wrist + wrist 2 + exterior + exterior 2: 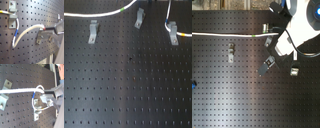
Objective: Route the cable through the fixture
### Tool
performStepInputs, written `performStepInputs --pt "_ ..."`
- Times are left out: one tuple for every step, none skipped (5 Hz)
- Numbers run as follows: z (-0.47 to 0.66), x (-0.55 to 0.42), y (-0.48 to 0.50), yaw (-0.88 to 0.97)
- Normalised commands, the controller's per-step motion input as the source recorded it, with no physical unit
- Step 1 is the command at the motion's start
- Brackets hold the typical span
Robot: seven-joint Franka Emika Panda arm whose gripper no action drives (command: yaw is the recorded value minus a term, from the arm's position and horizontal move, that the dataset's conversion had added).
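Note:
The white cable runs in from the first exterior view's left, with a green band, and rises out of that picture at the top. It comes back down at the right with a blue band and passes the right fixture, running on past a yellow band out of the picture. In the first wrist view my gripper is shut on the cable, which loops down past the blue band into a fixture. The second wrist view shows the same loop beside the gripper.
Two more metal fixtures stand on the black perforated board: one at the first exterior view's left, one in the middle. In the second exterior view the white arm covers the board's upper right.

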Motion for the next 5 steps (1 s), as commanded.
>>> performStepInputs --pt "0.25 -0.271 0.302 0.62" --pt "0.24 -0.254 0.320 0.63" --pt "0.22 -0.220 0.355 0.56" --pt "0.25 -0.254 0.305 0.47" --pt "0.32 -0.442 0.174 0.24"
